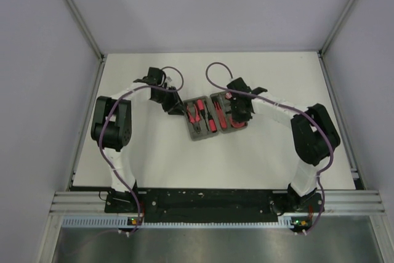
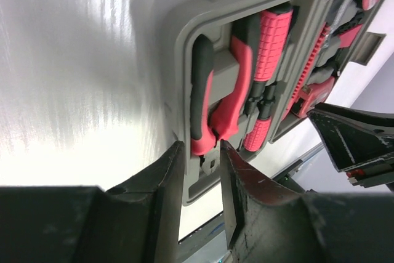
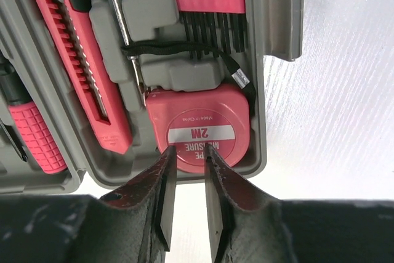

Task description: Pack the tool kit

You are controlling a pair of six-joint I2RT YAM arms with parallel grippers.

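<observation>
The left gripper [image 2: 200, 146] straddles the rim of the open case [image 2: 178, 47] beside the pliers [image 2: 237, 84] (gripping or not, I cannot tell). The case lies in the middle of the table [image 1: 154, 152]. The right gripper [image 3: 189, 152], fingers narrowly parted, is at the tape measure [image 3: 200, 121].

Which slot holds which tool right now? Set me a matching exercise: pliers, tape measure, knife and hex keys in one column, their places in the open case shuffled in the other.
Things:
1 pliers
2 tape measure
3 knife
4 hex keys

Places:
A right half of the case, corner slot, label reading 2M
B left half, outermost slot
C right half, long slot on the hinge side
D right half, black, gathered in a red holder

Pairs: 1-B, 2-A, 3-C, 4-D
</observation>
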